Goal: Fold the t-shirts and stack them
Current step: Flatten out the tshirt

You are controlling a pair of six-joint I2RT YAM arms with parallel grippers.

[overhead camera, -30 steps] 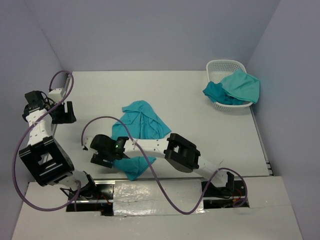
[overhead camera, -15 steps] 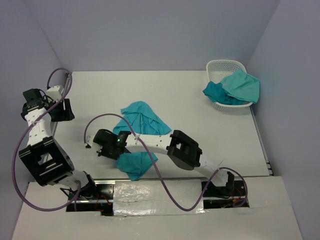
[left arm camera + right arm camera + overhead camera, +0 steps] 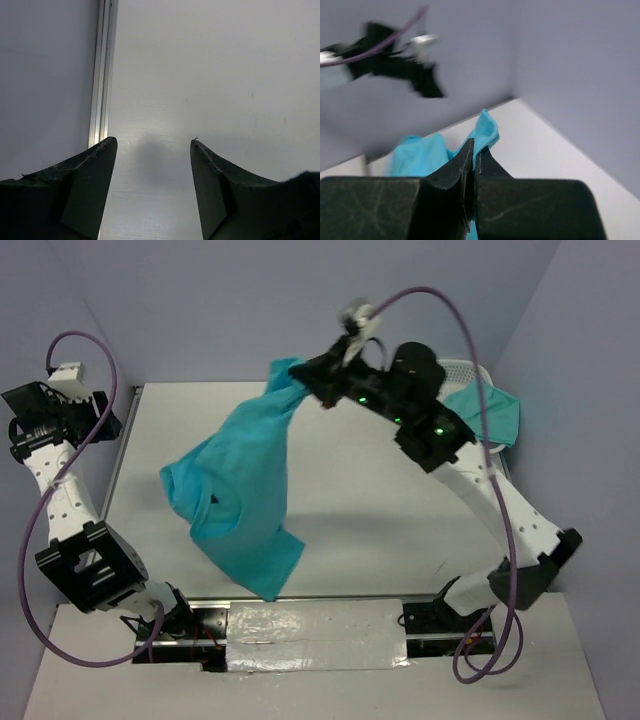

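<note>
**Right arm holds teal t-shirt aloft, folding not yet begun**

Seen from overhead, the right end effector point(image 3: 305, 387) is pinched shut on one edge of a teal t-shirt point(image 3: 240, 490). The shirt hangs crumpled below it and off toward the left arm's side, above the table point(image 3: 380, 510). Whether its lowest corner touches the surface cannot be told. The left end effector point(image 3: 100, 420) hovers well apart from the cloth, out by the table's left edge. Other t-shirts point(image 3: 495, 410) lie heaped in a white basket point(image 3: 470, 365) just behind the right arm.

The left wrist camera shows the left end effector point(image 3: 152, 142) with its fingers spread wide over bare table, gripping nothing.

The right wrist camera, blurred, shows the right end effector point(image 3: 475, 150) closed tight on a fold of the t-shirt point(image 3: 487, 130). The cloth bunches just past the fingertips and trails away beneath.

The step in hand looks like opening the shirt out. Next, it likely needs a second corner caught by the free end effector, then laying the shirt flat.
</note>
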